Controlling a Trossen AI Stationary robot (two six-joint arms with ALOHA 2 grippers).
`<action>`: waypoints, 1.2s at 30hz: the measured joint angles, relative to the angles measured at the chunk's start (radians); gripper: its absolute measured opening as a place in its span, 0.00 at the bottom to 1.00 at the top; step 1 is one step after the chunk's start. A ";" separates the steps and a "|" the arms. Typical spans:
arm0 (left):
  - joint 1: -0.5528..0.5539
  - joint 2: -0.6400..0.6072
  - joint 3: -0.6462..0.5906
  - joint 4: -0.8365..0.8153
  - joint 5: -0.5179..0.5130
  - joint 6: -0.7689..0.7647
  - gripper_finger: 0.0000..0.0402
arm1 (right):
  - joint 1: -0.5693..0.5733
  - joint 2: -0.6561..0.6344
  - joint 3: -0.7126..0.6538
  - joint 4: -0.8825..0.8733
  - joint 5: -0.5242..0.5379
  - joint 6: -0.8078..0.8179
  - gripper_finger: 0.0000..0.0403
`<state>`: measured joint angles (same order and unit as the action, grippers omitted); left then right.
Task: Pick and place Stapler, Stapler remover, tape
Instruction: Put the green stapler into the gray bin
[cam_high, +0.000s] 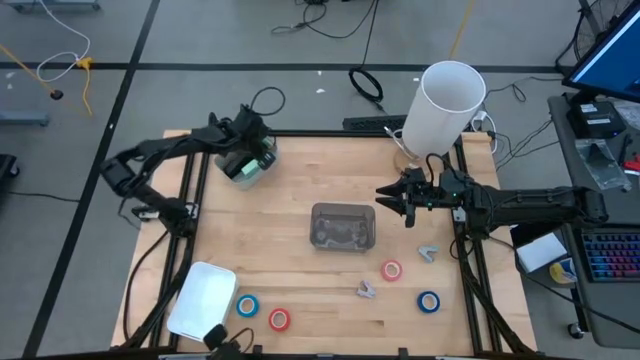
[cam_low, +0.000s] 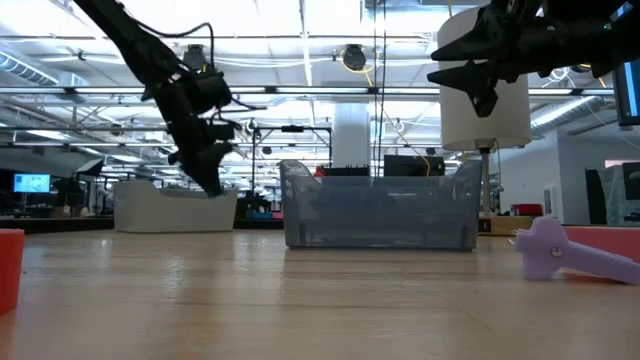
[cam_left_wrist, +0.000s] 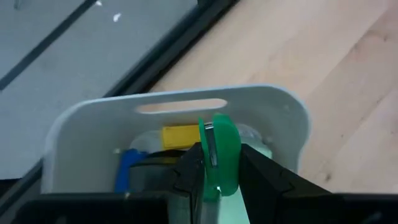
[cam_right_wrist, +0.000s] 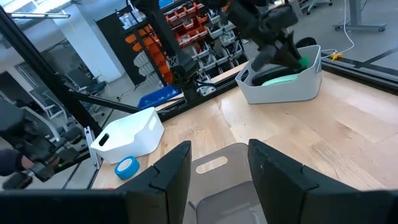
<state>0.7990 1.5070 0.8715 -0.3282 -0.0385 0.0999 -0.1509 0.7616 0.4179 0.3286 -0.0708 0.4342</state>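
Observation:
My left gripper (cam_high: 247, 158) is at the table's far left, over a grey-white handled bin (cam_high: 262, 174), and is shut on the green stapler (cam_left_wrist: 222, 146). My right gripper (cam_high: 392, 198) hangs open in the air by the far right corner of the clear bin (cam_high: 343, 226); its fingers (cam_right_wrist: 177, 168) stand above that bin's rim. Two red tape rolls (cam_high: 391, 269) (cam_high: 279, 319) and two blue ones (cam_high: 428, 301) (cam_high: 247, 305) lie flat on the near part of the table. A purple staple remover (cam_high: 366, 290) lies between them. My left gripper pinches the green stapler between its two fingers (cam_left_wrist: 189, 171). The stapler lies along the fingers, and its rounded end with a metal strip (cam_left_wrist: 211, 140) sticks out past the fingertips. It is over the open top of the handled bin (cam_left_wrist: 267, 106). Whether it touches the things inside cannot be told.
The handled bin holds yellow (cam_left_wrist: 180, 135) and blue (cam_left_wrist: 127, 163) items. A white tray (cam_high: 200, 298) sits at the near left corner. A small grey piece (cam_high: 428, 253) lies right of the clear bin. A tall white cylinder (cam_high: 445, 105) stands at the far right edge.

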 joint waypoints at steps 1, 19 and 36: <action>-0.001 0.016 0.002 0.005 0.000 0.000 0.22 | 0.000 0.000 0.000 0.000 0.000 0.004 0.39; -0.002 0.075 0.016 0.013 -0.010 -0.006 0.22 | 0.000 0.000 0.000 -0.001 0.000 0.023 0.39; -0.002 0.061 0.015 -0.002 0.012 -0.003 0.22 | 0.000 0.000 0.000 -0.001 -0.004 0.026 0.39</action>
<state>0.7971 1.5684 0.8869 -0.3304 -0.0269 0.0966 -0.1509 0.7613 0.4179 0.3279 -0.0746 0.4599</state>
